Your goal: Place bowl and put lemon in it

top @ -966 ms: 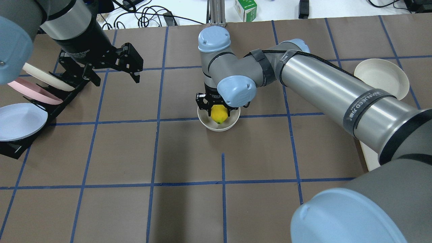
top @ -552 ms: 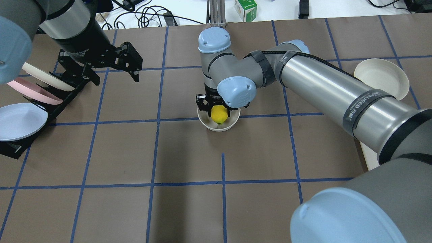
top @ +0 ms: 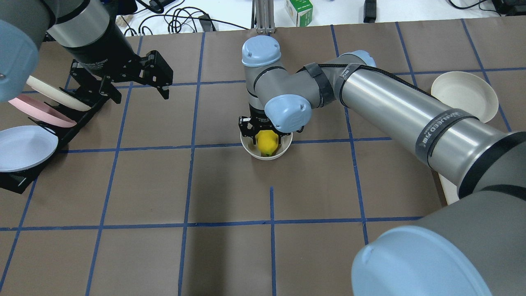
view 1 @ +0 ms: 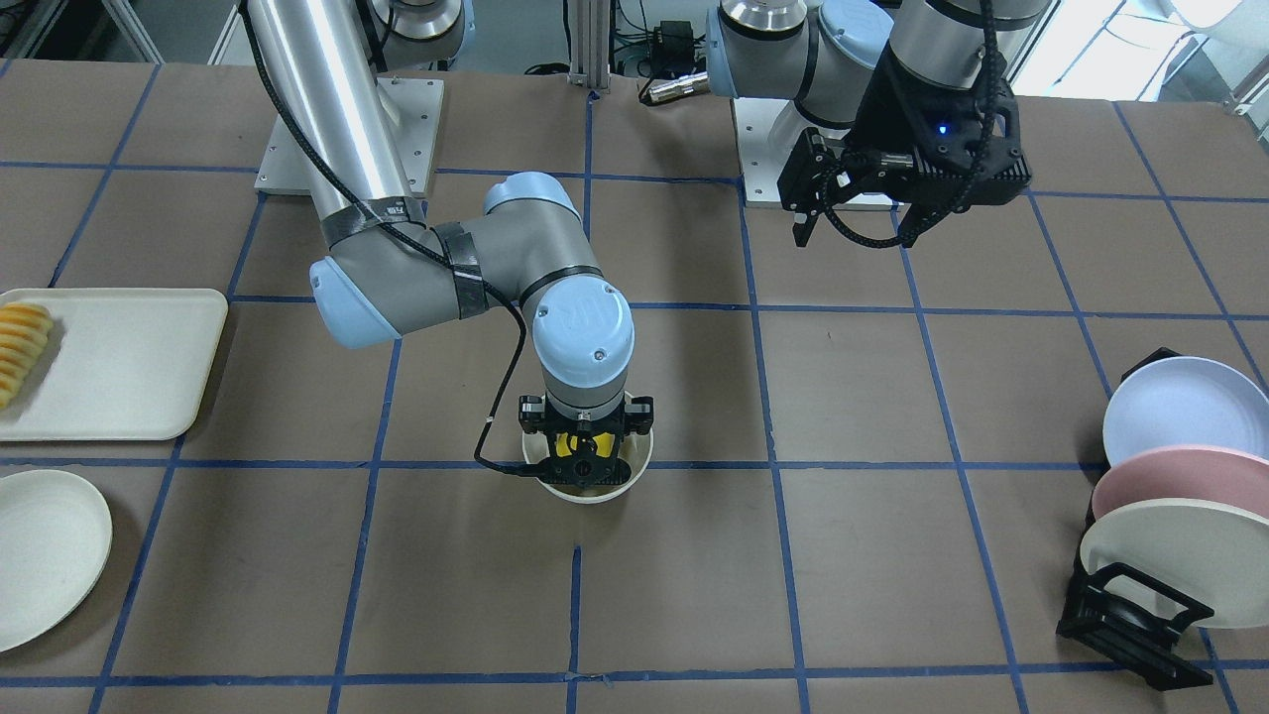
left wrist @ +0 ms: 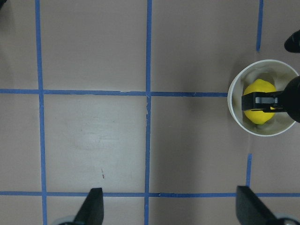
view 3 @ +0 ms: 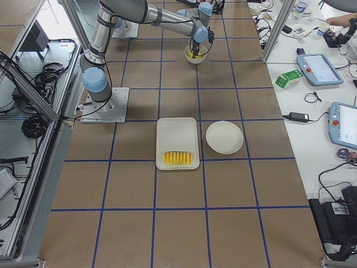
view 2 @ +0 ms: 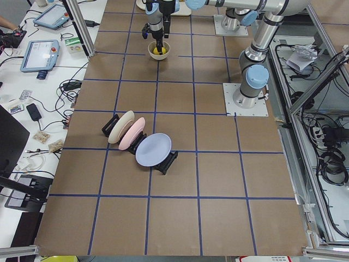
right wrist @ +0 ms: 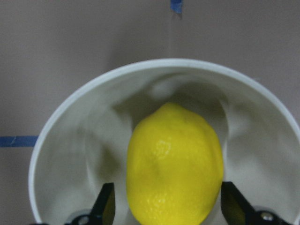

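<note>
The cream-white bowl (top: pixel 267 157) stands on the brown table near its middle, on a blue tape line. My right gripper (top: pixel 265 138) reaches straight down into it and is opening around the yellow lemon (top: pixel 266 142), which sits low inside the bowl. In the right wrist view the lemon (right wrist: pixel 174 164) fills the space between the fingers (right wrist: pixel 107 206), with the bowl's rim (right wrist: pixel 61 140) around it. My left gripper (top: pixel 141 92) is open and empty, high over the table's left side beside the rack. Its wrist view shows the bowl (left wrist: pixel 236 117) and lemon (left wrist: pixel 257 115) at the right.
A black rack (top: pixel 82 117) with a cream, a pink and a pale blue plate stands at the left edge. A flat cream plate (top: pixel 464 96) lies at the right. A cream tray (view 1: pixel 119 362) holds ridged orange-yellow sliced food (view 1: pixel 20 347).
My right gripper has sunk a little deeper into the bowl with the lemon. The left arm has barely moved.
</note>
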{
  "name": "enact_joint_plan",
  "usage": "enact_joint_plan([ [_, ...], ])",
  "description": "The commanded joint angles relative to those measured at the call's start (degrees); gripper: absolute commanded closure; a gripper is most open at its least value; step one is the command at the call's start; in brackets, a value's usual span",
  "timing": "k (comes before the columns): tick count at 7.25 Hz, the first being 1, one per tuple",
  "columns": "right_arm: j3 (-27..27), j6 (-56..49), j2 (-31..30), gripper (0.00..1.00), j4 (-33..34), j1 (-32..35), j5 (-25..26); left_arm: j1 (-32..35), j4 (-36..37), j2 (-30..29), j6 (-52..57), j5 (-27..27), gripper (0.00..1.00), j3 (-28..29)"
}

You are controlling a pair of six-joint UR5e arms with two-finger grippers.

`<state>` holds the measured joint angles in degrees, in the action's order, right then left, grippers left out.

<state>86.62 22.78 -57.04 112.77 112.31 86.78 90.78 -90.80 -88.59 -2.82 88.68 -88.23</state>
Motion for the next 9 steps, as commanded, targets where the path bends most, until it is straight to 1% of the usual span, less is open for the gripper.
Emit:
enact_joint_plan([
  [1, -0.7, 0.1, -0.9, 0.00, 1.2, -0.2, 0.4, -0.1, 0.0, 0.0, 0.0, 0.0, 0.00, -0.1],
  [2, -0.7, 0.2, -2.6, 0.00, 0.6, -0.3, 0.5, -0.1, 0.0, 0.0, 0.0, -0.1, 0.00, -0.1],
  [4, -1.4, 0.2, -8.2, 0.00, -5.5, -3.2, 0.6, -0.1, 0.0, 0.0, 0.0, 0.0, 0.00, 0.0],
  [6, -1.4, -1.6, -16.0, 0.00, -11.8, -11.9, 0.8, -0.2, 0.4, 0.0, 0.1, 0.1, 0.00, 0.0],
  [7, -0.8, -2.1, -20.5, 0.00, -12.2, -16.2, 0.8, -0.2, 0.4, 0.0, 0.1, 0.1, 0.00, -0.1],
  [9, -0.5, -3.0, -24.2, 0.00, -16.5, -23.6, 0.8, -0.2, 0.4, 0.0, 0.1, 0.1, 0.00, -0.2],
])
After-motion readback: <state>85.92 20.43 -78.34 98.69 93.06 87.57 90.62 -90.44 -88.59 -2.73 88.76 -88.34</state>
